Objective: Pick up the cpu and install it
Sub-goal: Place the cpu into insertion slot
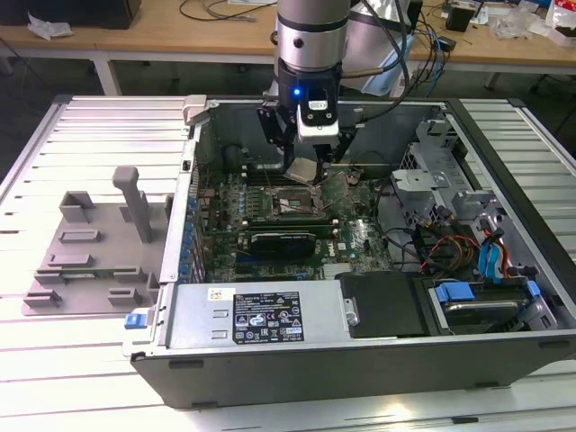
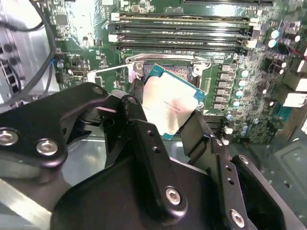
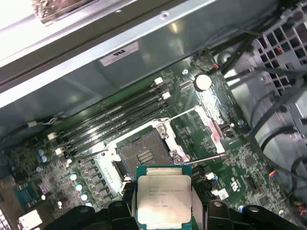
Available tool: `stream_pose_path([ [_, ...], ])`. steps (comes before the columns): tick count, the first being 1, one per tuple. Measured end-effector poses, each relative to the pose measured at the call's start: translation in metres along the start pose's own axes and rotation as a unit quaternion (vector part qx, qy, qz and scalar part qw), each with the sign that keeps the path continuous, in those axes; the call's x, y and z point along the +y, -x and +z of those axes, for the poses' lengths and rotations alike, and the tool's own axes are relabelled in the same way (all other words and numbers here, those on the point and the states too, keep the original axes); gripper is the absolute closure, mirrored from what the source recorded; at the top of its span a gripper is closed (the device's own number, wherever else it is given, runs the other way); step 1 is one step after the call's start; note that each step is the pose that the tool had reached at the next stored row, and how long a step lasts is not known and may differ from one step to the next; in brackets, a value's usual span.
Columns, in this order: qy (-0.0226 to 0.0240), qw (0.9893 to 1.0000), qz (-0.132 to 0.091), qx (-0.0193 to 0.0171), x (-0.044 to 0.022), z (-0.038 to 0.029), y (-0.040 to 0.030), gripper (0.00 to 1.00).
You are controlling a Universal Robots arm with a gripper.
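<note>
- The slatted metal table [image 1: 72, 369] bears the whole setup, with the socket [image 1: 292, 202] well inside the machine that lies on it.
- The open computer case [image 1: 378, 369] lies on its side; the socket sits near the middle of its floor.
- The arm [image 1: 311, 36] stands straight above the socket.
- The green motherboard [image 3: 230, 158] surrounds the socket, and its memory slots [image 3: 115, 115] run just beside it.
- The grey fixture tray [image 1: 90, 261] lies outside the case, well apart from the socket.
- The gripper [image 2: 165, 108] hangs over the socket, its black fingers [image 2: 195, 132] drawn in and clamped on two opposite edges of the cpu [image 3: 164, 201].
- In the first wrist view the socket's dark contact field is uncovered.
- The cpu, silver top up, is held above the socket and apart from it.
</note>
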State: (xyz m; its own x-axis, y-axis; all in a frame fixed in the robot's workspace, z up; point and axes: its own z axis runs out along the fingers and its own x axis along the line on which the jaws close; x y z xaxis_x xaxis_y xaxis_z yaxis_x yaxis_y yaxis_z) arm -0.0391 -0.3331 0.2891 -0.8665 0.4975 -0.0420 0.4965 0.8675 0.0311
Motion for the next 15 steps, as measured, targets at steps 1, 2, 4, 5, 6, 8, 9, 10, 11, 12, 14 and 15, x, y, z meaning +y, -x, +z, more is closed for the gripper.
stream_pose_path([
  [1,-0.0006,0.9999,0.015,-0.0005,0.0000,0.0002,0.0000,0.45],
  [2,-0.0015,0.9993,0.037,-0.0011,0.0000,0.0004,0.0000,0.45],
  [4,-0.0024,0.9983,0.058,-0.0018,0.0000,0.0007,0.0000,0.45],
  [5,-0.0028,0.9978,0.067,-0.0021,0.0000,0.0008,0.0000,0.45],
  [6,-0.0032,0.9969,0.078,-0.0024,0.0000,0.0009,0.0000,0.45],
  [8,-0.0045,0.9942,0.108,-0.0034,0.0000,0.0013,-0.0001,0.45],
  [9,-0.0052,0.9923,0.124,-0.0039,0.0000,0.0015,-0.0001,0.45],
  [10,-0.0055,0.9912,0.132,-0.0041,0.0000,0.0017,-0.0001,0.45],
  [11,-0.0060,0.9900,0.141,-0.0044,0.0000,0.0018,-0.0001,0.45],
  [12,-0.0066,0.9877,0.156,-0.0049,0.0000,0.0021,-0.0001,0.45],
  [14,-0.0081,0.9815,0.191,-0.0060,-0.0001,0.0028,-0.0001,0.45],
  [15,-0.0086,0.9787,0.205,-0.0064,-0.0001,0.0031,-0.0001,0.45],
])
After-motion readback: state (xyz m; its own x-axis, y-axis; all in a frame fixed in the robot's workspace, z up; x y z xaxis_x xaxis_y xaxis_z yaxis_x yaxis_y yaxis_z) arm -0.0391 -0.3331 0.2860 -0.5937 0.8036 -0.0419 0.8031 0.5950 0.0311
